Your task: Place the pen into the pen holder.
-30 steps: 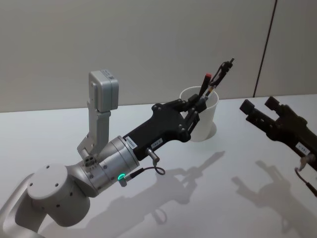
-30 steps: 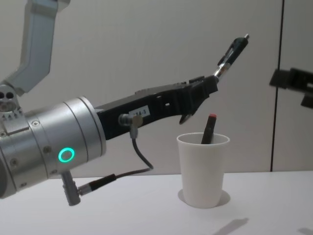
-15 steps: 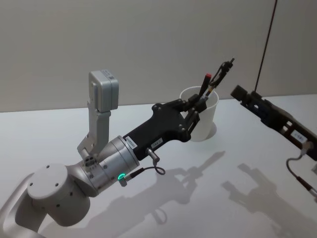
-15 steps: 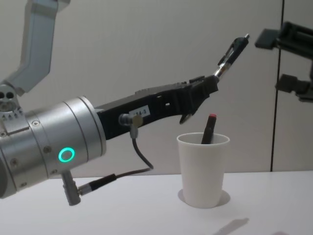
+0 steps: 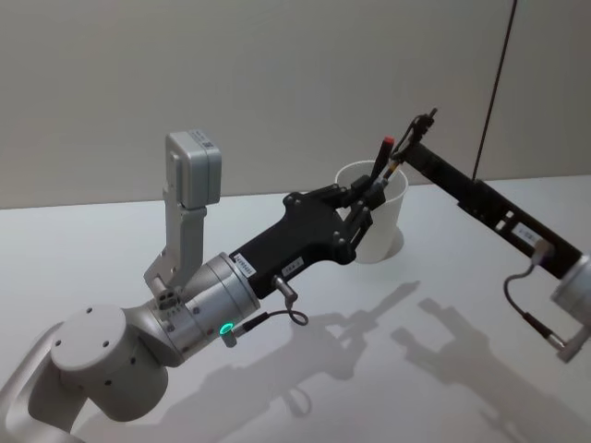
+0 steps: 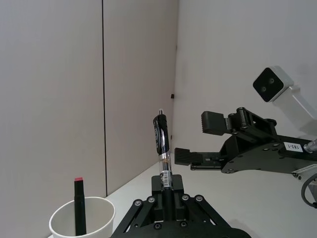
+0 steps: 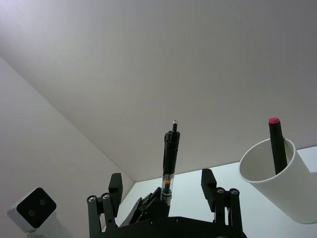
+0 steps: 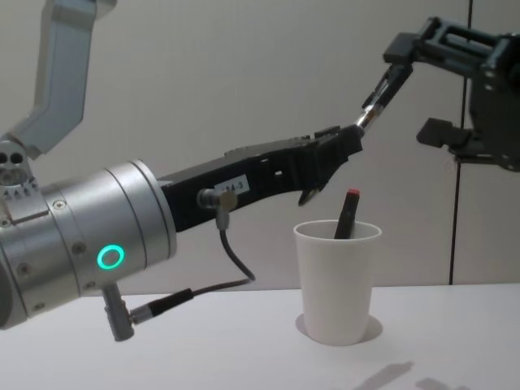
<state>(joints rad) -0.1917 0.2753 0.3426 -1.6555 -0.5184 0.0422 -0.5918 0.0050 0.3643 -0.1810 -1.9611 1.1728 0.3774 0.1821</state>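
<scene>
Pen [image 8: 375, 97] sits clamped at its lower end in the left claw [image 8: 349, 138], slanting up and away with its tip high above the bench [image 5: 92, 258]. It is in the air over the pen holder [image 8: 337, 276], not inside it. The white cup stands upright on the bench just under the left claw's fingertips. A second, dark pen with a red cap [image 8: 348, 213] leans inside the cup, its cap poking above the rim.

The right claw [image 8: 418, 89] reaches in from the right at the height of the raised pen's upper end. Its fingers are spread apart, and in the right wrist view the pen [image 7: 170, 158] stands between them. In the left wrist view the right claw [image 6: 198, 139] lies just beside the barrel, and it cannot be told whether a finger touches the pen.
</scene>
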